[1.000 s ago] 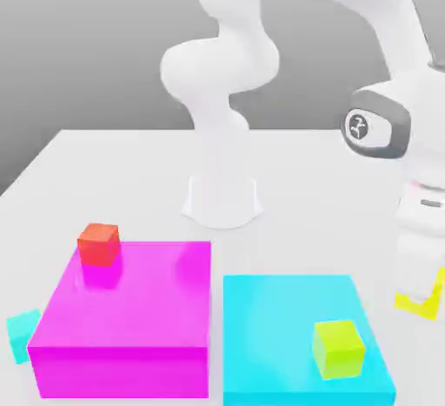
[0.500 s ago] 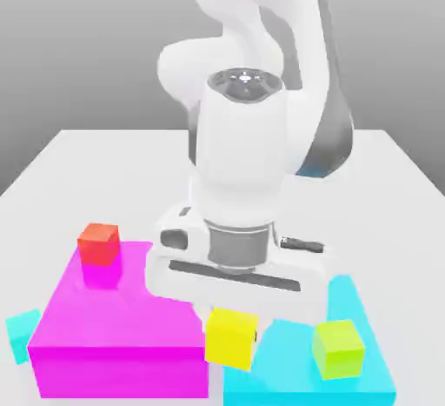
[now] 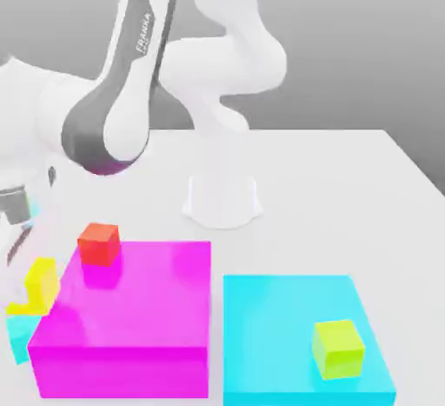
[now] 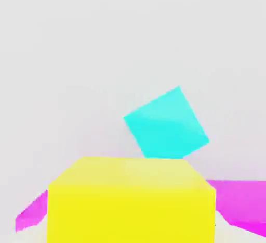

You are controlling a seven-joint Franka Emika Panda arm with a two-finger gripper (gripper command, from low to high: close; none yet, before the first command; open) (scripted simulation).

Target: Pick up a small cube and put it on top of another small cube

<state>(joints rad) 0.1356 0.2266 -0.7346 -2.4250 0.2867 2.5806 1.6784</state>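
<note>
Beside the magenta block point(image 3: 122, 309), line up before lowering.
Closed around the yellow cube point(image 4: 131, 210), the gripper point(image 4: 131, 221) should centre it over the teal cube point(image 4: 166, 125) on the bench point(image 3: 304, 222); the hand view shows the two offset and turned differently, so match their faces, descend gently, and release only once it sits flat.

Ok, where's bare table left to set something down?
Bare: right of the cyan block in the exterior view, and behind it toward the robot base. Crowded: left of the magenta block, with the gripper, yellow cube and teal cube.
</note>
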